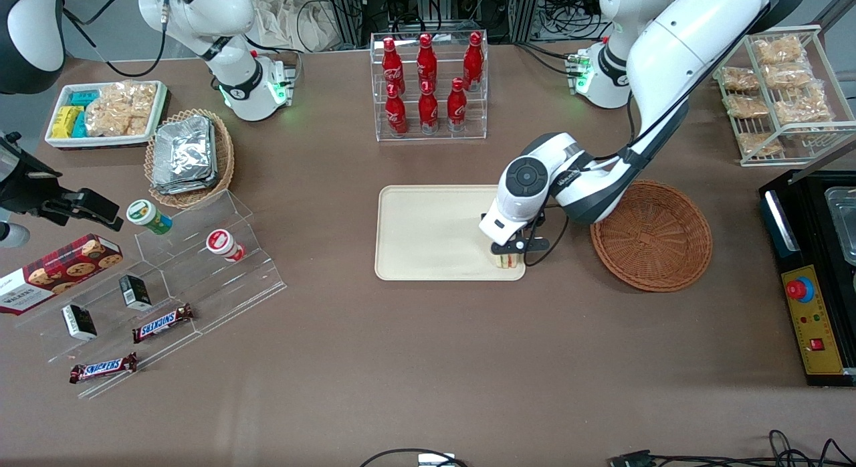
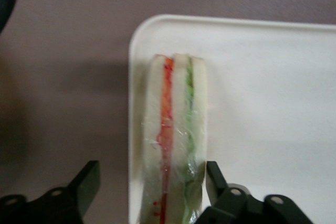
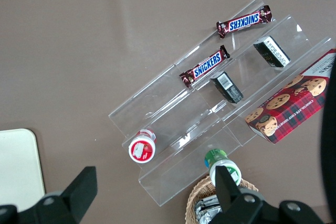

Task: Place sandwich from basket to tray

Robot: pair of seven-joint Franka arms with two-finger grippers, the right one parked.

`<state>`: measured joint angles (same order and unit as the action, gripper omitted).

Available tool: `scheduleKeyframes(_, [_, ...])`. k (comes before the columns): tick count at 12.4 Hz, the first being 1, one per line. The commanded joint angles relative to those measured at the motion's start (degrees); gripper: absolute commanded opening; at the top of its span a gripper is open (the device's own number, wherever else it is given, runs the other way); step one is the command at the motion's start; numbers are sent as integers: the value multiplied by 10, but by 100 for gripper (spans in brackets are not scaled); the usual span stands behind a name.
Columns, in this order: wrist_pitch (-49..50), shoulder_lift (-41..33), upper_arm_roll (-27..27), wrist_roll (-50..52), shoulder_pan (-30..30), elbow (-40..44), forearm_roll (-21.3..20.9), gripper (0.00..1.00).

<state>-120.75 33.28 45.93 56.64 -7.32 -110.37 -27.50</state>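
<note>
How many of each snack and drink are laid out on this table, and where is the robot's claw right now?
Red bottles: 6
Snickers bars: 2
Sandwich: 1, on the tray
Cookie box: 1
Total: 10
The gripper is open around the sandwich.

The hand [image 1: 509, 256] hides most of the sandwich [image 1: 508, 262].

Smooth matt plastic tray [image 2: 262, 103]; glossy film-wrapped sandwich [image 2: 176, 140]; woven wicker basket [image 1: 652, 236].

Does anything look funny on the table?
The sandwich stands on edge at the tray's corner, right by the rim, between the open gripper's fingers. The basket looks empty.
</note>
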Motion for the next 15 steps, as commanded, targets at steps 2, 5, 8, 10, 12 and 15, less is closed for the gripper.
scheduleKeyframes(2, [175,-74,18,-40,-5,121,99,100])
scheduleKeyframes(5, [303,-154,-32,-187,-29,192,188,100])
scheduleKeyframes(8, [335,-279,-194,-371,-21,169,256,100])
scheduleKeyframes(10, [347,-326,-301,-426,1,146,257,100])
scheduleKeyframes(12, [339,-376,-372,-434,34,102,253,100])
scheduleKeyframes(15, [328,-404,-380,-435,33,83,255,100])
